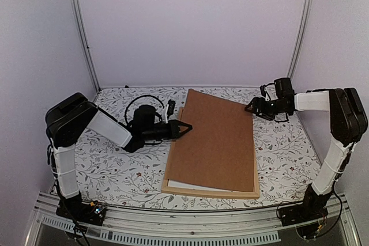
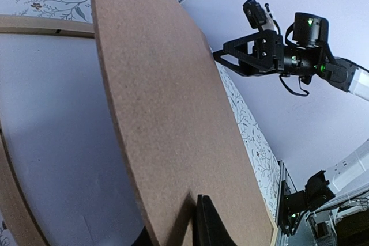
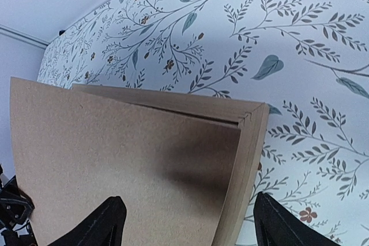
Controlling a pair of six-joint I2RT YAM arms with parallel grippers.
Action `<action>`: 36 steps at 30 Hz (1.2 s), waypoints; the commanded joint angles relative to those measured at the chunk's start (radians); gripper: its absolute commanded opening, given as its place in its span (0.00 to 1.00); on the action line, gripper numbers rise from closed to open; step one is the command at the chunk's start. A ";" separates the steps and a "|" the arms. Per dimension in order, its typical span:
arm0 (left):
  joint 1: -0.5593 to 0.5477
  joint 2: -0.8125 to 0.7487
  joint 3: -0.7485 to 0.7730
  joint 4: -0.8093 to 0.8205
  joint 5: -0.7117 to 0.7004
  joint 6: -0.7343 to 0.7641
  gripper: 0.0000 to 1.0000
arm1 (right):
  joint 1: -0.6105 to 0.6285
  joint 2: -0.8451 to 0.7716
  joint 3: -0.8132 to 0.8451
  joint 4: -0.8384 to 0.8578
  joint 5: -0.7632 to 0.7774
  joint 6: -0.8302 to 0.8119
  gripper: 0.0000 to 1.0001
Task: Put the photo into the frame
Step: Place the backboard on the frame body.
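Left fingers (image 1: 184, 126) pinch the brown backing board (image 1: 216, 142) covering the frame (image 1: 207, 192); right fingers (image 1: 252, 108) hover spread apart.

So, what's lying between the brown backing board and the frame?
A plain white sheet, flat inside the frame, under the tilted board; the left wrist view shows it.

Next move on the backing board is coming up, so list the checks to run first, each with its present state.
1. Grip: left gripper shut on the backing board at its left edge: ok.
2. Second arm: right gripper open, fingers either side of the board's far corner, no grip: ok.
3. Board's left edge raised off the frame: ok.
4. Board square with the frame: not ok, it sits skewed.
5. What lies in the frame: cannot tell; a white sheet shows under the board, its face hidden.
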 commanded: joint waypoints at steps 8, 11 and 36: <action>-0.018 -0.003 -0.030 -0.052 -0.033 0.146 0.04 | -0.020 0.153 0.108 0.081 -0.166 -0.039 0.80; -0.018 -0.002 -0.030 -0.050 -0.033 0.146 0.05 | -0.029 0.165 0.104 0.095 -0.209 -0.043 0.79; -0.019 0.024 0.039 -0.250 -0.079 0.157 0.32 | -0.064 0.173 0.092 0.179 -0.420 -0.062 0.56</action>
